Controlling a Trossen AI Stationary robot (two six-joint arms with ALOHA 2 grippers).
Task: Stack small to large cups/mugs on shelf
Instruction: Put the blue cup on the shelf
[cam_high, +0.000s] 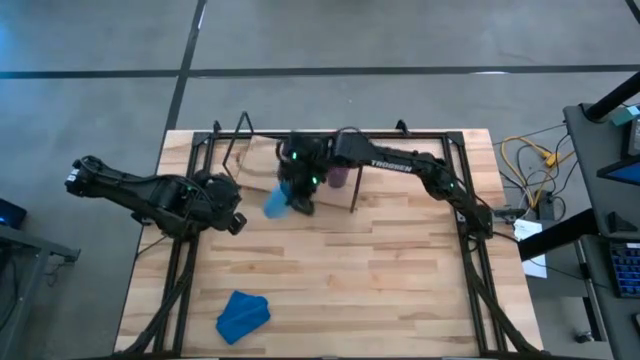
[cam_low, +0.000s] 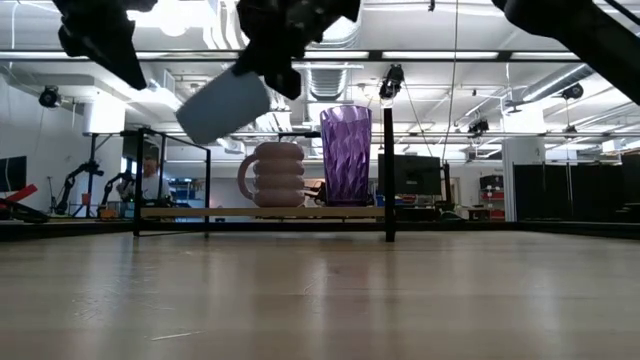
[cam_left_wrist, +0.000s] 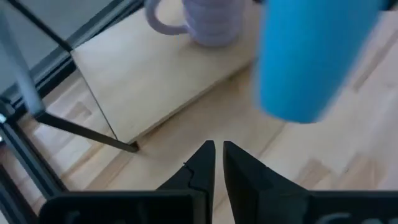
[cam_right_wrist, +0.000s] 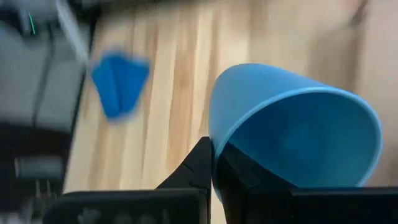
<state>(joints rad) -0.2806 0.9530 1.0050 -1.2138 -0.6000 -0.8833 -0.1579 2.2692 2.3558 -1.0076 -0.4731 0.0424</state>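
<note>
My right gripper (cam_high: 298, 188) is shut on the small blue cup (cam_low: 225, 105) and holds it in the air just in front of the shelf board (cam_low: 260, 212). The lavender mug (cam_low: 275, 175) and the tall purple tumbler (cam_low: 346, 155) stand upright side by side on the board. The left wrist view also shows the mug (cam_left_wrist: 211, 22) and the cup (cam_left_wrist: 311, 56). My left gripper (cam_left_wrist: 217, 162) is shut and empty, over the table left of the cup (cam_high: 275, 203). My right gripper pinches the blue cup's wall at its rim (cam_right_wrist: 217, 148), one finger inside the cup and one outside. The fingers come from above. The cup is lifted clear of the table and the shelf, and hangs tilted with its closed bottom (cam_low: 200, 118) slanting down.
A crumpled blue cloth (cam_high: 243, 315) lies near the table's front left. The shelf's thin black rod frame (cam_low: 390, 170) rises around the board. Black frame bars (cam_high: 470, 230) run along the table's left and right sides. There is bare tabletop in the middle.
</note>
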